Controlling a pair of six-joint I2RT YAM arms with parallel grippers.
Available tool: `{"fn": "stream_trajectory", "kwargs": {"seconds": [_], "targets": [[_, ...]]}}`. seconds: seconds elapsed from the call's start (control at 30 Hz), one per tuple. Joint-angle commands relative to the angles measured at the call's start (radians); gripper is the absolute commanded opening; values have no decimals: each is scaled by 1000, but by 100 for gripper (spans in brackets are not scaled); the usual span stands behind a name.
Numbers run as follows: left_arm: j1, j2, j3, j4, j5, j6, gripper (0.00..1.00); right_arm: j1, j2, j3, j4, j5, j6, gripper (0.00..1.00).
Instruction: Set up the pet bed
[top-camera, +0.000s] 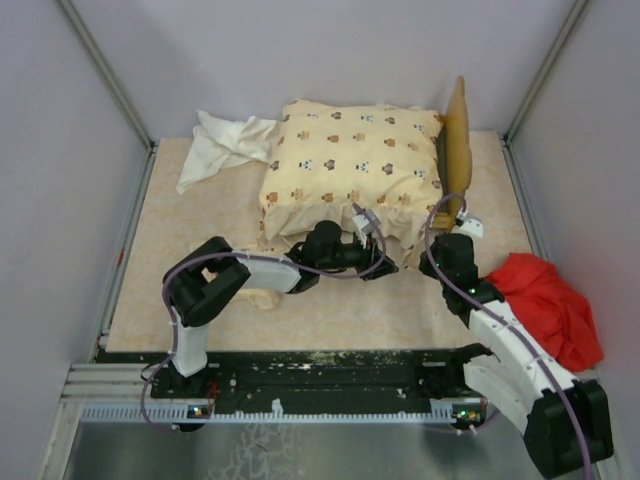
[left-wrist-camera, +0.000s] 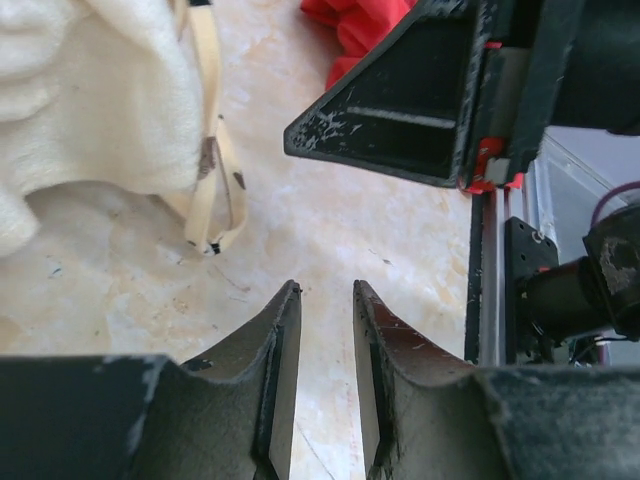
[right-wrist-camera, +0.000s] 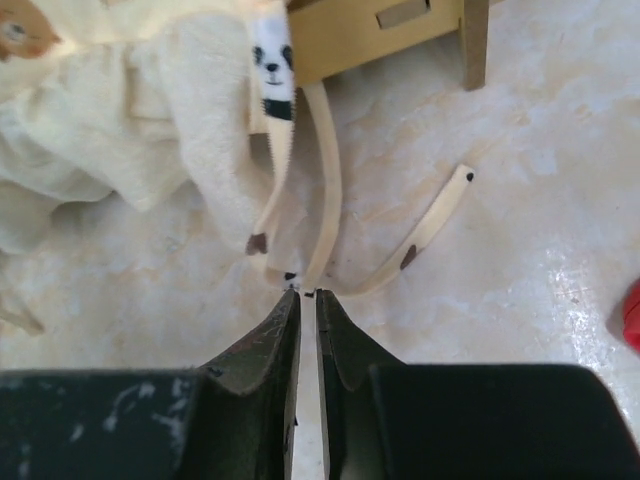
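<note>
- 2 grippers sit low over the table (top-camera: 350, 310), at the near side of the pet bed (top-camera: 350, 170).
- L gripper (left-wrist-camera: 326, 290): fingers apart w/ a modest gap, nothing between them, bare table below. The cushion's fleecy edge and one looped tie strap (left-wrist-camera: 205, 190) lie up-left of the tips, not touching.
- R gripper (right-wrist-camera: 308, 295): fingers almost together, only a thin slit. The ends of the tie straps (right-wrist-camera: 325, 170) meet the tips. Can't tell if they are pinched or just touching.
- In the L wrist view the R gripper hangs just beyond the L one, near but apart.
- Red cloth (top-camera: 545, 300): crumpled on the table by the R arm, apart from the bed.
- Bed frame (right-wrist-camera: 400, 30): light wood, just past the straps, mostly hidden from above.
- Cushion (top-camera: 350, 160): cream w/ animal print, lies on the frame and fills it. Its near edge droops over the side toward both grippers.
- Headboard (top-camera: 457, 140): wavy, upright at the bed's R end, against the cushion.
- White cloth (top-camera: 225, 145): far L, bunched just beside the cushion's far-L corner.
</note>
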Motion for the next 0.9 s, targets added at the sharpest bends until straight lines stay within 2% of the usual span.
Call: {"fn": "stream_trajectory", "kwargs": {"seconds": [0.0, 0.13, 0.37, 0.53, 0.73, 0.87], "targets": [[38, 12, 10, 27, -63, -58, 33, -39, 141, -8, 156, 25, 43, 14], [60, -11, -33, 29, -82, -57, 33, -83, 248, -39, 245, -83, 191, 19], [69, -28, -68, 34, -99, -53, 34, -84, 361, -108, 444, -117, 354, 27], [75, -39, -73, 29, -101, -39, 34, -84, 376, -95, 418, -83, 368, 27], [81, -40, -70, 28, -104, -44, 34, -84, 309, -83, 347, -21, 391, 28], [82, -35, -67, 30, -96, -54, 34, -84, 297, -82, 352, 12, 401, 33]]}}
